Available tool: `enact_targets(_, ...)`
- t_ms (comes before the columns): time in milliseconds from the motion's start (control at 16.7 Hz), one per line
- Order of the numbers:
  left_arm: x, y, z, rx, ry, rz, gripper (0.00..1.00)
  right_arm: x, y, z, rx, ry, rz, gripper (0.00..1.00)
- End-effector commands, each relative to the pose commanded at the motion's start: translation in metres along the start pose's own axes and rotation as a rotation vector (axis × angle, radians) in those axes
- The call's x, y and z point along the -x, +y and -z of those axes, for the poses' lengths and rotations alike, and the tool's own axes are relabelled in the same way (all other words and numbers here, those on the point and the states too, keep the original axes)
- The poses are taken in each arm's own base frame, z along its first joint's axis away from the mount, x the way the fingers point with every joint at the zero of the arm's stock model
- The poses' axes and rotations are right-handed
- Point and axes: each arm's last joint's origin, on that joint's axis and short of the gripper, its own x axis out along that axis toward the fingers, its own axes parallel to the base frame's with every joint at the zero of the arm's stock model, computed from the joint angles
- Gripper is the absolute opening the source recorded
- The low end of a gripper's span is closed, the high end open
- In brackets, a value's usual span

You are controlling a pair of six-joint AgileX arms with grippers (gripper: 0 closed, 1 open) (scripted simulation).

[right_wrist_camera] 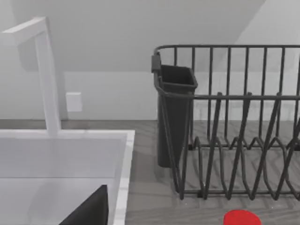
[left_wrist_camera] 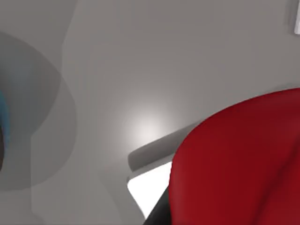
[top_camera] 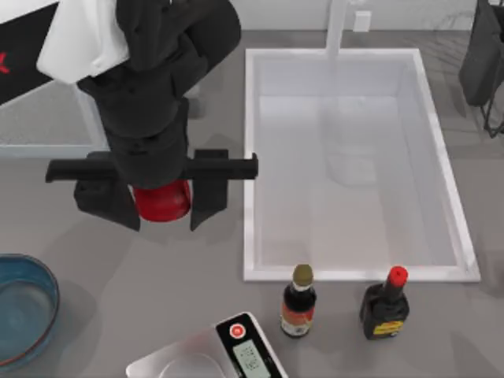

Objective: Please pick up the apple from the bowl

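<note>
The red apple [top_camera: 161, 202] hangs above the grey counter, left of the sink, and my left gripper [top_camera: 161, 214] is shut on it with one black finger on each side. Seen from the left wrist, the apple [left_wrist_camera: 239, 159] is a large glossy red mass close to the camera. The blue glass bowl [top_camera: 50, 285] stands at the table's front left corner, apart from the gripper, with nothing inside it. My right arm [top_camera: 482, 55] stays parked at the front.
A white sink [top_camera: 250, 157] with a faucet [right_wrist_camera: 47, 75] lies right of the apple. Two dark bottles [top_camera: 298, 301] [top_camera: 385, 303] and a white scale [top_camera: 244, 346] stand along the front. A black dish rack [right_wrist_camera: 225, 122] sits at the back right.
</note>
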Motion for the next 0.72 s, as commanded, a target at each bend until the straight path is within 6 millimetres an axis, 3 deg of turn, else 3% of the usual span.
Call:
enact_targets(360, -0.004, 0.001, -0.001, 0.001, 0.000, 0.001, 0.00, 0.000, 0.000, 0.000, 0.000, 0.000, 0.000, 1.00)
enact_targets(720, -0.069, -0.003, -0.006, 0.001, -0.014, 0.010, 0.00, 0.000, 0.000, 0.000, 0.000, 0.000, 0.000, 1.00)
